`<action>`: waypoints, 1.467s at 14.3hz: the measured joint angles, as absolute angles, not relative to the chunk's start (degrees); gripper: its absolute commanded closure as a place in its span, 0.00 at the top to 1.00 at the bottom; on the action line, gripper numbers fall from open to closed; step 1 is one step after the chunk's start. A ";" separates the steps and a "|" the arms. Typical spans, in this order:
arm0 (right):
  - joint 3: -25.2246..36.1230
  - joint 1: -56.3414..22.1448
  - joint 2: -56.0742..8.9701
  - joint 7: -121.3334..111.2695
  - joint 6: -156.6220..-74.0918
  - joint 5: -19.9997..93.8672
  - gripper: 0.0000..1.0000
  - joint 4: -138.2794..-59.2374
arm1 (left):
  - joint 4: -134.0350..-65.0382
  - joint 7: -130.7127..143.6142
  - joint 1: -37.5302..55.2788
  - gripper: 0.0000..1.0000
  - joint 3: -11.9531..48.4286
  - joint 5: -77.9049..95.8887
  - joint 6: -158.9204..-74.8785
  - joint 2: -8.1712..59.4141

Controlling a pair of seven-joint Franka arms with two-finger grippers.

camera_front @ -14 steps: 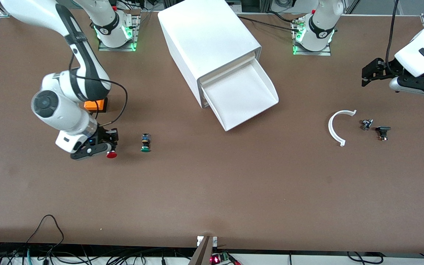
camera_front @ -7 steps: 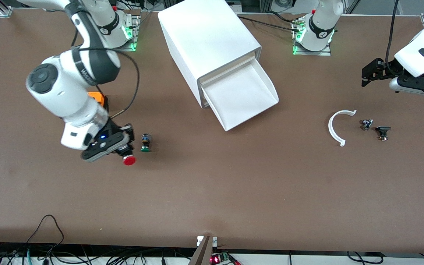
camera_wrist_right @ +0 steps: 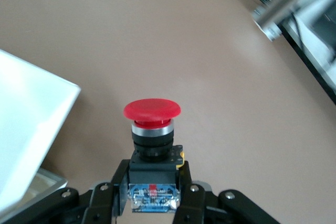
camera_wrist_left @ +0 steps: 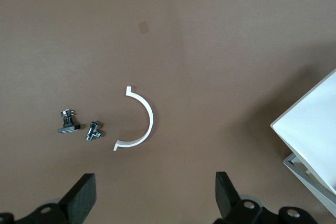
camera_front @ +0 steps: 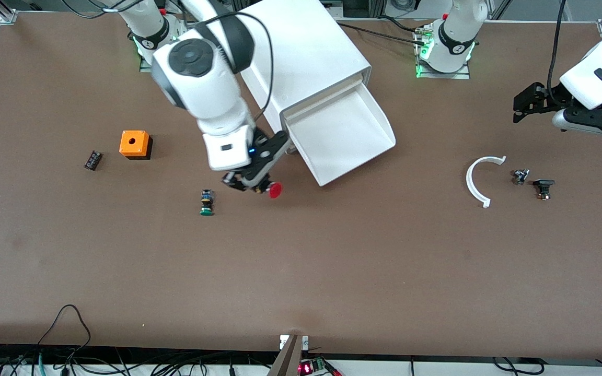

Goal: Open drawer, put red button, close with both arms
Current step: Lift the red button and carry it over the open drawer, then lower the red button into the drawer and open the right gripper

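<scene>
My right gripper (camera_front: 259, 186) is shut on the red button (camera_front: 275, 190), held in the air over the table beside the open drawer. In the right wrist view the button (camera_wrist_right: 152, 111) has a red cap on a dark body clamped between the fingers (camera_wrist_right: 110, 198). The drawer (camera_front: 345, 133) is pulled out of the white cabinet (camera_front: 301, 52) and looks empty; its corner shows in the right wrist view (camera_wrist_right: 31, 129). My left gripper (camera_front: 528, 102) waits, open and empty, above the table at the left arm's end; its fingers (camera_wrist_left: 81, 198) stand wide apart.
A green-capped button (camera_front: 207, 202) lies near the right gripper. An orange box with a hole (camera_front: 134, 143) and a small black part (camera_front: 92, 160) lie toward the right arm's end. A white curved piece (camera_front: 477, 180) and two small metal parts (camera_front: 520, 176) lie below the left gripper.
My right gripper has lifted the red button and carried it from beside the orange box, past the green button, toward the open drawer. The left arm has not moved.
</scene>
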State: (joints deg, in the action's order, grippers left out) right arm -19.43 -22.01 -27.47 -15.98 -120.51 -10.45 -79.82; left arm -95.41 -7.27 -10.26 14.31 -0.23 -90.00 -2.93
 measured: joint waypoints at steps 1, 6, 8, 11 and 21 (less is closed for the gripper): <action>-19.42 -23.58 -29.11 -17.60 -119.06 -11.21 0.11 -77.04 | -95.40 -7.27 -10.26 1.00 14.31 -0.23 -90.00 -2.93; -19.42 -32.51 -36.70 -21.08 -111.93 -15.66 0.11 -65.92 | -95.40 -7.27 -10.25 1.00 14.36 -0.22 -90.00 -2.93; -19.40 -35.79 -38.46 -23.08 -111.05 -16.04 0.12 -64.91 | -95.40 -7.27 -10.25 1.00 14.36 -0.22 -90.00 -2.93; -19.35 -38.71 -39.61 -27.83 -109.72 -16.06 0.12 -64.44 | -95.39 -7.27 -10.24 1.00 14.45 -0.22 -90.00 -2.93; -19.34 -42.69 -43.07 -35.47 -106.29 -17.80 0.16 -64.39 | -95.08 -7.27 -10.17 1.00 14.82 -0.22 -90.00 -2.93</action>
